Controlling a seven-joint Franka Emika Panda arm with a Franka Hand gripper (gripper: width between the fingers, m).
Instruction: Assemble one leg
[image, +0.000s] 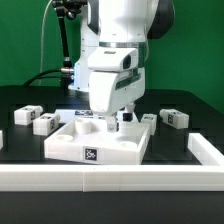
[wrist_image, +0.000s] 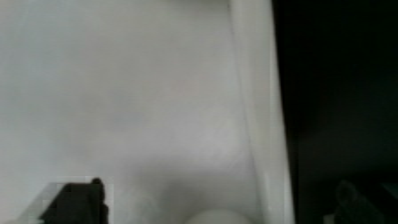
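Observation:
My gripper is low over the far right part of the large white square panel, with one finger inside the raised rim and the other outside it. In the wrist view the two dark fingertips stand wide apart, one over the panel's white surface and the other over the black table beyond its rim. A blurred white rounded shape lies between them, touching neither; I cannot tell what it is. Two white tagged legs lie on the black table at the exterior view's left. Another leg lies at the right, and one lies next to the panel's far right corner.
A long white rail runs along the table's front and turns up at the right. A white piece shows at the exterior view's left edge. Cables and a stand are behind the arm, before a green backdrop.

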